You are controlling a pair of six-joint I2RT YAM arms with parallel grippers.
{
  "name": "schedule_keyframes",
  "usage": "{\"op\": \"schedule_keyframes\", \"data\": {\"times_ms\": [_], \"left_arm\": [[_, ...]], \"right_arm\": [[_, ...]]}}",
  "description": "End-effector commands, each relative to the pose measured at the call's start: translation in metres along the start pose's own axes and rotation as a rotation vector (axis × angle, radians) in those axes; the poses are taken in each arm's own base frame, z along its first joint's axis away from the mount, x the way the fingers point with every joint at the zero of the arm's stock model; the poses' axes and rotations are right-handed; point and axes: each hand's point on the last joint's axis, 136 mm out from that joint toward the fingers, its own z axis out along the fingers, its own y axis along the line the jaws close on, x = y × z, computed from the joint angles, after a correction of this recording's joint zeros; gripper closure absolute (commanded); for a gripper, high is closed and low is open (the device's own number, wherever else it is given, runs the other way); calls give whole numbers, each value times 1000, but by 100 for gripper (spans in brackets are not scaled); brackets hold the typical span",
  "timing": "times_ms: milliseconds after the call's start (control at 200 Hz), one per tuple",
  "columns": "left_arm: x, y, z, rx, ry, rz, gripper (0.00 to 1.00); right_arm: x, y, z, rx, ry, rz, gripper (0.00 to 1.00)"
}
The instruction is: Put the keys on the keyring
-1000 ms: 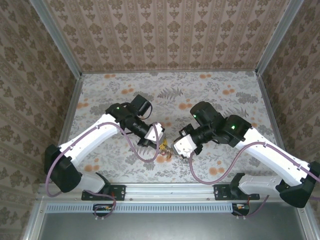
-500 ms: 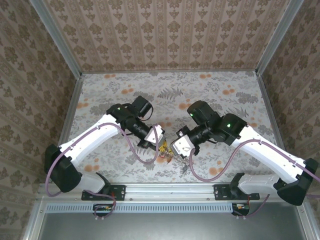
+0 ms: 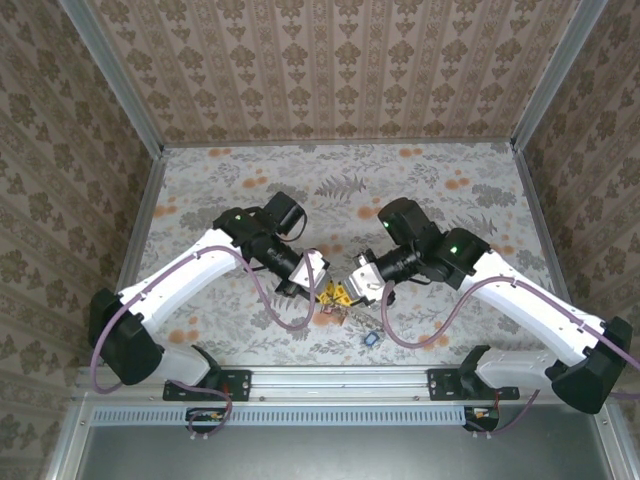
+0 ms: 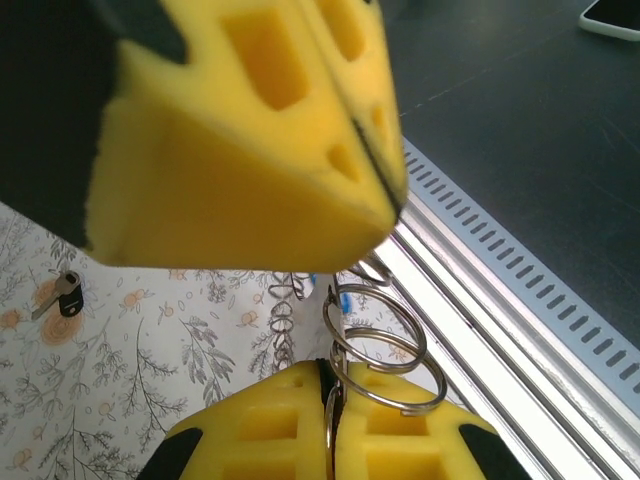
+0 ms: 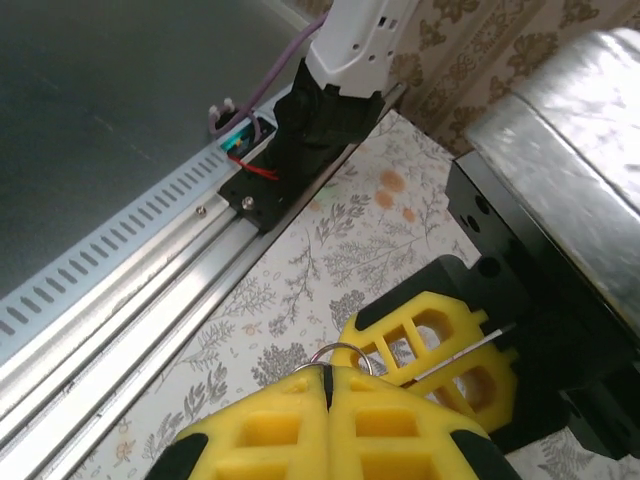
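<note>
Both grippers meet above the near middle of the table. In the left wrist view my left gripper [image 4: 328, 388] is shut on the keyring [image 4: 385, 350], whose silvery wire coils stand up from between its yellow fingers. The right gripper's fingers [image 4: 250, 150] loom just above the coils. My right gripper [image 5: 327, 382] is shut on a small arc of the keyring [image 5: 340, 350], with the left gripper's fingers [image 5: 440, 345] right behind it. From above, the left gripper [image 3: 324, 290] and right gripper [image 3: 349, 291] almost touch. A blue tag hangs from the keyring's chain. A black key [image 4: 66, 294] lies apart on the cloth.
The floral table cloth [image 3: 420, 190] is bounded by patterned walls at the back and sides. A metal rail [image 3: 330, 375] runs along the near edge, just beyond the blue tag. The right arm's cable [image 3: 395, 340] loops low over the near table.
The blue tag has come into view, hanging from the keyring's chain. My right gripper has turned a little. The left gripper holds its place.
</note>
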Motion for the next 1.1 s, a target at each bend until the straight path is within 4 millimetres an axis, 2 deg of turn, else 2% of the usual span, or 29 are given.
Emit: {"op": "schedule_keyframes", "data": {"times_ms": [0, 170, 465, 735, 835, 1000, 1095], "left_arm": [[-33, 0, -9, -22, -93, 123, 100], [-34, 1, -7, -28, -102, 135, 100], [-32, 5, -6, -37, -98, 148, 100], [-32, 6, -6, -49, -97, 155, 100], [-32, 5, -5, -44, -101, 146, 100], [-31, 7, -5, -47, -120, 113, 100], [-30, 13, -8, -77, -149, 57, 100]], "right_arm": [[-8, 4, -6, -16, -121, 76, 100], [-1, 5, -5, -23, -156, 125, 100], [-15, 2, -5, -53, -256, 151, 100], [-12, 2, -2, -57, -273, 167, 100], [-6, 0, -4, -17, -216, 141, 100], [-2, -12, -20, 133, -70, 46, 75], [-2, -14, -34, 223, 8, -23, 65]]}}
